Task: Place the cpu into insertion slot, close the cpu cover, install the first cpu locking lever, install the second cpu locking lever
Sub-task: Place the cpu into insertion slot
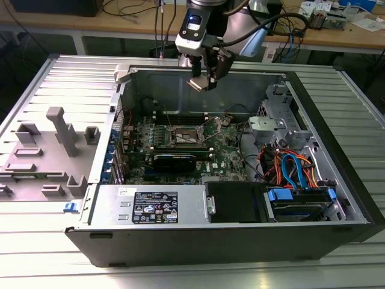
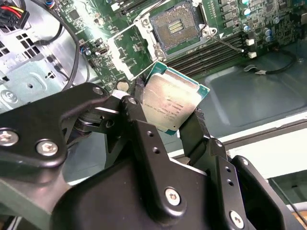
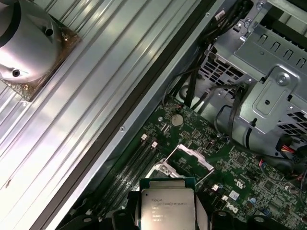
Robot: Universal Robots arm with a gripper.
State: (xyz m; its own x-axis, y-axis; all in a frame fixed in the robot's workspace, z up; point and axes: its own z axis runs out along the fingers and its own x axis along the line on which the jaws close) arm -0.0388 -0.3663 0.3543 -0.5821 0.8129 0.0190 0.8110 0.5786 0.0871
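the case point(image 1: 337, 156) lies open on its side on the ribbed metal surface point(image 1: 54, 72), so the green board point(image 1: 231, 150) faces up and can be reached from above. the arm point(image 1: 198, 27) hangs over the far edge of the case. its fingers point(image 2: 192, 134) are closed on the cpu point(image 2: 175, 103), pinching it by two opposite edges. i take it that grip is chosen to keep the metal top and the contact side clear of the pads, with the lower edge free to go down first.

in the exterior view the cpu point(image 1: 197, 84) is high in the air near the far wall of the case, a little tilted, and well apart from the slot point(image 1: 183, 137). nothing of the task's placing is done yet: the chip touches only the fingers.

in the second wrist view the slot point(image 2: 175, 26) shows its dark centre bare, with nothing lying over it. in the first wrist view a silvery frame just beyond the cpu point(image 3: 168, 206) looks like the cover point(image 3: 192, 155) swung up off the slot, which would be why the socket is open to take the chip. i can't make out how the levers stand.

the long memory slots point(image 2: 211, 52) run just beside the socket, so the drop has little room for error on that side.
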